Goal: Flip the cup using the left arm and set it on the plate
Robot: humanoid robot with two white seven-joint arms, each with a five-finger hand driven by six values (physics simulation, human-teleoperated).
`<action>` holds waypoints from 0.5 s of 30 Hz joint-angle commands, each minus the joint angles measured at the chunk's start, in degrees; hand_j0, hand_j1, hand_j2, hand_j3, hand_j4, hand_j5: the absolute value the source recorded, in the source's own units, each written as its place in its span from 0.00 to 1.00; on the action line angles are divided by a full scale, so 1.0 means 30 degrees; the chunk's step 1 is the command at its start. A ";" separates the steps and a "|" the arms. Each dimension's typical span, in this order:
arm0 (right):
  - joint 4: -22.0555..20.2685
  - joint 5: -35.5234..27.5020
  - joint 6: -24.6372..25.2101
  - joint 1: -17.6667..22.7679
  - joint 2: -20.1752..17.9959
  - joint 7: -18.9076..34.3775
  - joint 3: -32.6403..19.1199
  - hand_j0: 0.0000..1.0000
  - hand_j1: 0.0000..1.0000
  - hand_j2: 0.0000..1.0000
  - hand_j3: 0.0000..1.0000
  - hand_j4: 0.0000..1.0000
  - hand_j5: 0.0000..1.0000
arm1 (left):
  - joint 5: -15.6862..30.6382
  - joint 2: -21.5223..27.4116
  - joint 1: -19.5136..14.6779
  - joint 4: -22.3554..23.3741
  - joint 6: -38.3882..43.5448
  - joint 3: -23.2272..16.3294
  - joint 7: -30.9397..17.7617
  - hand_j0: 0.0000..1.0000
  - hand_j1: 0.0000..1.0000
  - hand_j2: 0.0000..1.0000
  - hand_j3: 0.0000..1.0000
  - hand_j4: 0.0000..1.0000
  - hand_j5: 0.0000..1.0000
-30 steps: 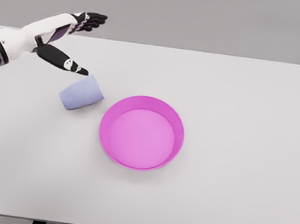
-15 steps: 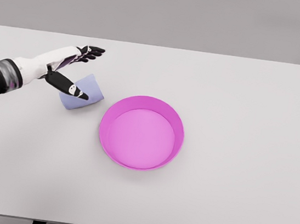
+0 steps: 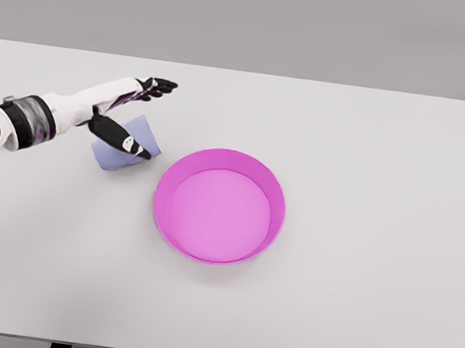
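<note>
left hand | fingers spread wide, straddling cup to grasp | cup lying sideways on surface | plate just beside

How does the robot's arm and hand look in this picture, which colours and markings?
Only the left arm shows: white shell segments, a dark banded joint near the wrist. The left hand has black fingers, with small white marks on the thumb.
</note>
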 commanded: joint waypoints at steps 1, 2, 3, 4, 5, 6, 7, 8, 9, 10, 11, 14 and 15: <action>0.0002 0.0010 -0.0003 0.0000 0.0000 0.0005 -0.0001 1.00 1.00 1.00 1.00 1.00 1.00 | -0.0059 -0.0043 0.0000 0.0560 -0.0003 0.0028 -0.0014 1.00 1.00 1.00 1.00 1.00 1.00; 0.0002 0.0010 -0.0003 0.0000 0.0000 0.0005 -0.0001 1.00 1.00 1.00 1.00 1.00 1.00 | -0.0088 0.0016 0.0029 0.0852 -0.0003 -0.0148 -0.0043 1.00 1.00 1.00 1.00 1.00 1.00; 0.0002 0.0010 -0.0003 0.0000 0.0000 0.0005 -0.0001 1.00 1.00 1.00 1.00 1.00 1.00 | -0.0351 -0.0013 0.0059 0.1175 -0.0003 -0.0206 -0.0043 1.00 1.00 1.00 1.00 1.00 1.00; 0.0002 0.0010 -0.0003 0.0000 0.0000 0.0005 -0.0001 1.00 1.00 1.00 1.00 1.00 1.00 | -0.0586 -0.0042 0.0117 0.1322 -0.0003 -0.0207 -0.0043 1.00 1.00 1.00 1.00 1.00 1.00; 0.0002 0.0010 -0.0003 0.0000 0.0000 0.0005 -0.0001 1.00 1.00 1.00 1.00 1.00 1.00 | -0.0616 -0.0042 0.0147 0.1352 0.0027 -0.0236 -0.0043 1.00 1.00 1.00 1.00 1.00 1.00; 0.0002 0.0010 -0.0003 0.0000 0.0000 0.0005 -0.0001 1.00 1.00 1.00 1.00 1.00 1.00 | -0.0645 -0.0071 0.0176 0.1352 0.0056 -0.0265 -0.0072 1.00 1.00 1.00 1.00 1.00 1.00; 0.0002 0.0010 -0.0003 0.0000 0.0000 0.0005 -0.0001 1.00 1.00 1.00 1.00 1.00 1.00 | -0.0733 -0.0101 0.0176 0.1352 0.0056 -0.0265 -0.0102 1.00 1.00 1.00 1.00 1.00 1.00; 0.0002 0.0010 -0.0003 0.0000 0.0000 0.0005 -0.0001 1.00 1.00 1.00 1.00 1.00 1.00 | -0.0762 -0.0218 0.0176 0.1352 0.0085 -0.0294 -0.0102 1.00 1.00 1.00 1.00 1.00 1.00; 0.0002 0.0010 -0.0003 0.0000 0.0000 0.0005 -0.0001 1.00 1.00 1.00 1.00 1.00 1.00 | -0.0821 -0.0452 0.0176 0.1352 0.0261 -0.0703 -0.0043 1.00 1.00 1.00 1.00 1.00 1.00; 0.0002 0.0010 -0.0003 0.0000 0.0000 0.0005 -0.0001 1.00 1.00 1.00 1.00 1.00 1.00 | -0.0850 -0.0569 0.0176 0.1352 0.0290 -0.0939 0.0016 1.00 1.00 1.00 1.00 1.00 1.00; 0.0002 0.0010 -0.0003 0.0000 0.0000 0.0005 -0.0001 1.00 1.00 1.00 1.00 1.00 1.00 | -0.0850 -0.0628 0.0176 0.1381 0.0290 -0.0968 0.0016 1.00 1.00 1.00 1.00 1.00 1.00; 0.0002 0.0010 -0.0003 0.0000 0.0000 0.0005 -0.0001 1.00 1.00 1.00 1.00 1.00 1.00 | -0.0850 -0.0628 0.0176 0.1674 0.0320 -0.0968 -0.0043 1.00 1.00 1.00 1.00 1.00 1.00; 0.0002 0.0010 -0.0003 0.0000 0.0000 0.0005 -0.0001 1.00 1.00 1.00 1.00 1.00 1.00 | -0.0850 -0.0628 0.0176 0.1674 0.0320 -0.0968 -0.0043 1.00 1.00 1.00 1.00 1.00 1.00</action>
